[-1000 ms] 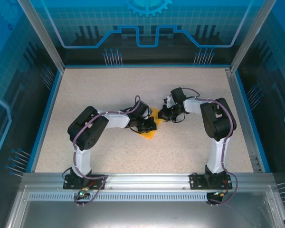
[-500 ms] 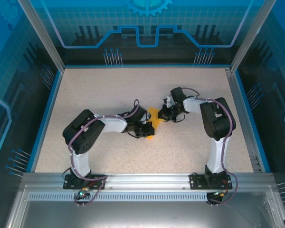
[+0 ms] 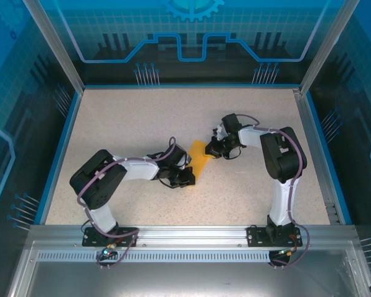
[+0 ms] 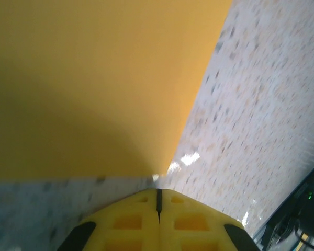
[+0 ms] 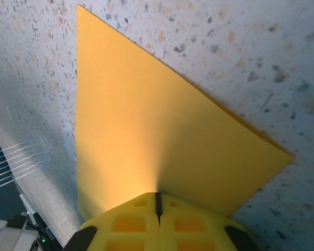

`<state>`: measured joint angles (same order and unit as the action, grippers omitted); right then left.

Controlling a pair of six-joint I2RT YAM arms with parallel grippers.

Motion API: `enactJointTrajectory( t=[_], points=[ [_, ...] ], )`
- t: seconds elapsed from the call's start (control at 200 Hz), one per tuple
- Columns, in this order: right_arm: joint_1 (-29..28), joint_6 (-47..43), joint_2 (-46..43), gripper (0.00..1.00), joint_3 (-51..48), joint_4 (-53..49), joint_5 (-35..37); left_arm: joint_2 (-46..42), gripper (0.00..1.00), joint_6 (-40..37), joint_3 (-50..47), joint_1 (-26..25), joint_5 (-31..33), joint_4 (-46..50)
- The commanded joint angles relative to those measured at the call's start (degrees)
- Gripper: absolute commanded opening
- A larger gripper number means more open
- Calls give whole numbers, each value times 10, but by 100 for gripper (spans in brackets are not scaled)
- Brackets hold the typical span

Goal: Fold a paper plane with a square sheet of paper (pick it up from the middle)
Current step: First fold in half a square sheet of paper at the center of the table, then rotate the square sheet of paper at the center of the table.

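Orange paper sheet (image 3: 200, 158) lies flat mid-table on speckled tabletop (image 3: 111, 124), between both grippers. Left gripper (image 4: 158, 191) clenched, empty, tips on tabletop just beside sheet's corner. Right gripper (image 5: 157, 194) clenched, tips over sheet's edge, possibly pressing it; contact unclear.

The orange paper sheet (image 5: 157, 130) is seen matt and smooth; the table (image 5: 251, 52) around it, speckled and faintly glossy; the right gripper's fingers (image 5: 128, 222), moulded yellow plastic.
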<state>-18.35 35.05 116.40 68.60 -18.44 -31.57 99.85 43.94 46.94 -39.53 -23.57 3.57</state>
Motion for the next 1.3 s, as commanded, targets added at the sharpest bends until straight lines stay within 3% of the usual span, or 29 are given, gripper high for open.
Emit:
enactJointTrajectory(
  t=[0.0, 0.08, 0.22, 0.33, 0.435, 0.615, 0.7, 0.84, 1.065, 1.296],
  points=[
    [-3, -14, 34, 0, -3, -55, 84, -48, 5, -32, 20, -4, 9, 95],
    [-6, -22, 24, 0, 9, -62, 83, -73, 8, -31, 38, 8, 33, 113],
    [-19, -35, -18, 0, 20, -66, 88, -111, 24, -20, 44, 52, 83, 136],
    [-38, -42, -53, 6, 33, -80, 114, -132, 43, -11, 43, 91, 123, 153],
    [-51, -28, -74, 16, 45, -99, 150, -144, 63, -8, 45, 112, 156, 162],
    [-79, -4, -79, 47, 65, -131, 247, -158, 88, -11, 52, 126, 222, 177],
    [-98, 2, -62, 52, 88, -151, 284, -163, 98, -12, 56, 129, 270, 196],
    [-117, 13, -26, 55, 120, -176, 320, -166, 98, -14, 55, 144, 295, 205],
    [-139, -5, 21, 56, 156, -191, 314, -170, 99, -6, 42, 153, 262, 207],
    [-150, -135, 65, 51, 174, -148, 163, -165, 98, 3, 25, 154, 204, 189]
  ],
)
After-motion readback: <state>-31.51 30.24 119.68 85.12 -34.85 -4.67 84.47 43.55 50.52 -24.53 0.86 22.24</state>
